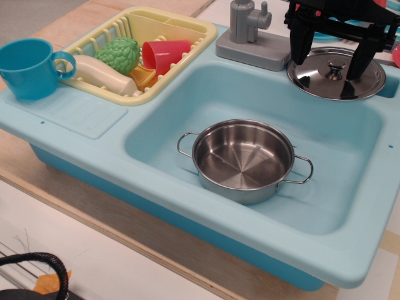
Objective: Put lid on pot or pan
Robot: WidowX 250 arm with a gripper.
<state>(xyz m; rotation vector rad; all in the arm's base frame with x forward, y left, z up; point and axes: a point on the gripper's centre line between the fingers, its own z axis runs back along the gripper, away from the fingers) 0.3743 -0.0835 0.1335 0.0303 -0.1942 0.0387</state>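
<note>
lid (335,74): flat shiny steel disc, small centre knob, on sink rim at 2 o'clock | claw (329,55): fingers apart, straddling knob | pot (242,160): uncovered, in basin, free room all round

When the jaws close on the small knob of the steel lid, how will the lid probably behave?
The lid looks like thin rigid steel, so it probably lifts stiff and fairly light. Its knob is small, round and polished, so it may slip. Held only at the centre, the flat disc could tilt or swing.
</note>
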